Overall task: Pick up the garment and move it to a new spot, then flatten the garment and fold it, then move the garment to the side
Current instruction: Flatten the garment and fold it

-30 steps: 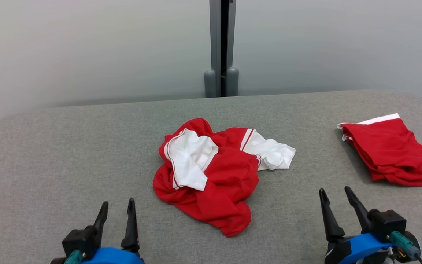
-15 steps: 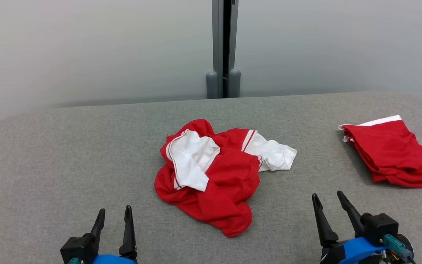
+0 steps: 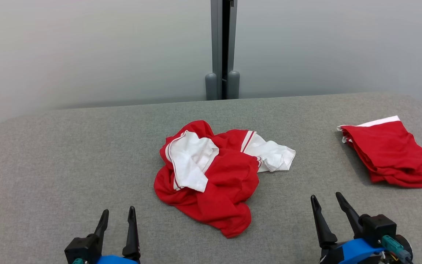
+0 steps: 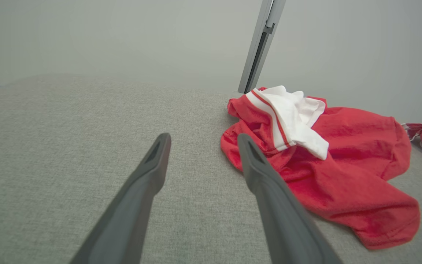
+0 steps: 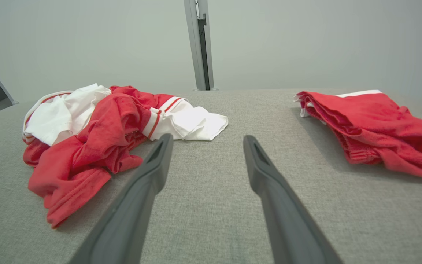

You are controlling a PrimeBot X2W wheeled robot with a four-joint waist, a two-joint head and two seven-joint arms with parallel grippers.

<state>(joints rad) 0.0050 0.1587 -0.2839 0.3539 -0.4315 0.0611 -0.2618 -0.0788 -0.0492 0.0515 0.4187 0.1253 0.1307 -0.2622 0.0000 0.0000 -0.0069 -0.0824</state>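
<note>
Crumpled at the centre of the head view, on the grey cloth-covered table (image 3: 68, 154): the red and white garment (image 3: 218, 176), one white sleeve turned up on its left part, another white piece trailing off to the right. Touched by neither gripper.

At the bottom left of that frame, the left gripper (image 3: 118, 209): blue-wrapped wrist cut by the lower edge, two dark fingers pointing up the frame with a slight lean to the right, spread wide, nothing between them. Below and left of the garment, apart from it.

At the bottom right, the right gripper (image 3: 325, 195): fingers tilted toward the upper left, likewise spread wide and empty, tips over bare table between the garment and a folded red garment (image 3: 390, 157) at the right edge. Apart from both.

In the left wrist view, fingers (image 4: 143, 183) rising from the bottom edge, low over the table, garment at centre right beside the right-hand fingertip; held above the cloth, not resting on it. In the right wrist view, parted over bare grey cloth, crumpled garment at the left, folded one at the right.

Behind the table, at top centre of the head view, a grey upright post (image 3: 222, 47) against a pale wall (image 3: 86, 47).
</note>
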